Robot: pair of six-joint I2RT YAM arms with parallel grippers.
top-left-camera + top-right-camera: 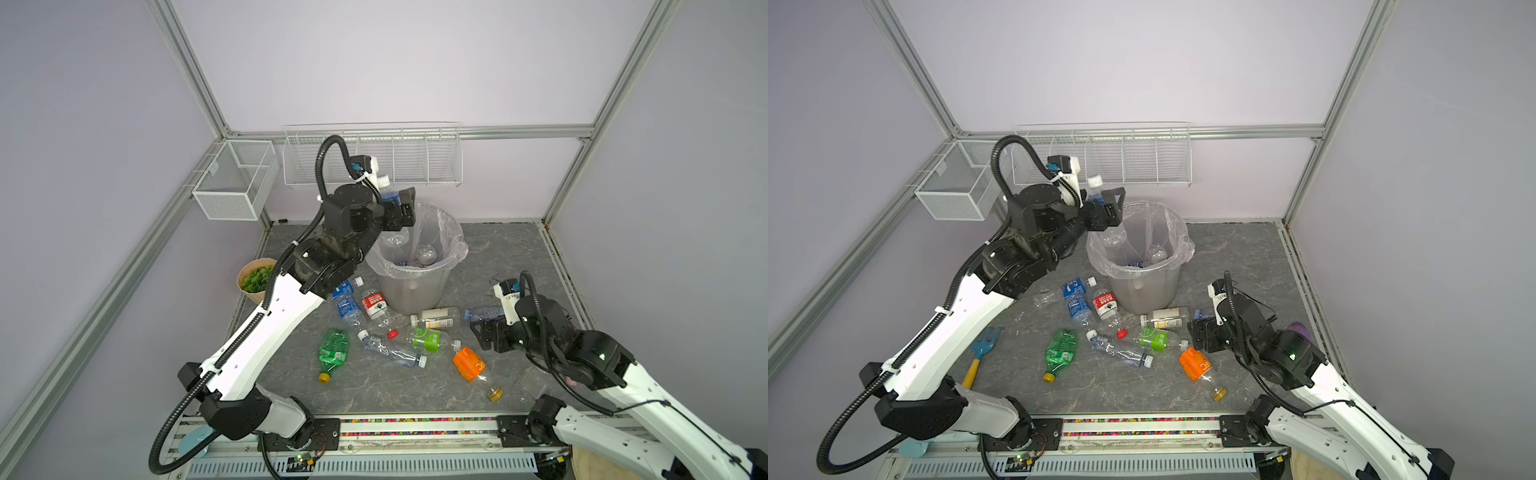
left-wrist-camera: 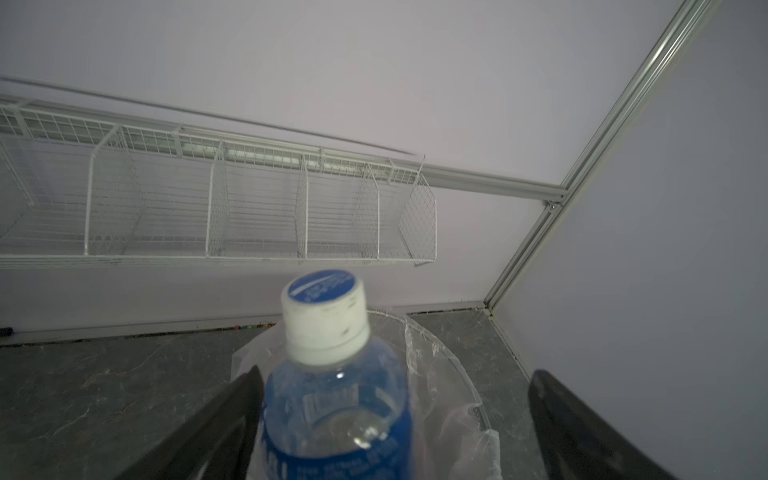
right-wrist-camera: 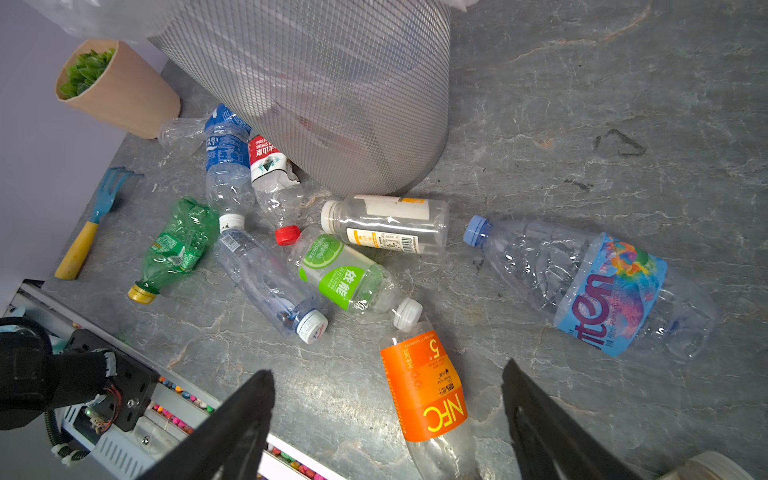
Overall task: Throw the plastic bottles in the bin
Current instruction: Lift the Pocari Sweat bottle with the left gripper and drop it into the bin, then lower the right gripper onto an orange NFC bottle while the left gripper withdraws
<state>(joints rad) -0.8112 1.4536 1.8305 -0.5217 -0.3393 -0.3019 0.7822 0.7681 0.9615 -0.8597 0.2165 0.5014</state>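
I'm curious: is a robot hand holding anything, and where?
Nothing clamped. Blue-label bottle sits in the open left gripper, unsqueezed; right gripper is empty.

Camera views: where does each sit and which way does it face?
Top views: high in front, looking down and back over table, bin and bottles; both arms show, left gripper and right gripper.
Left wrist: above the bin's rim, facing the back wall and wire basket; open fingers flank a blue bottle.
Right wrist: low over the table, facing the bin's base and lying bottles; open, empty fingers show.
Shared: all four show the bin; top views and right wrist share the orange bottle.
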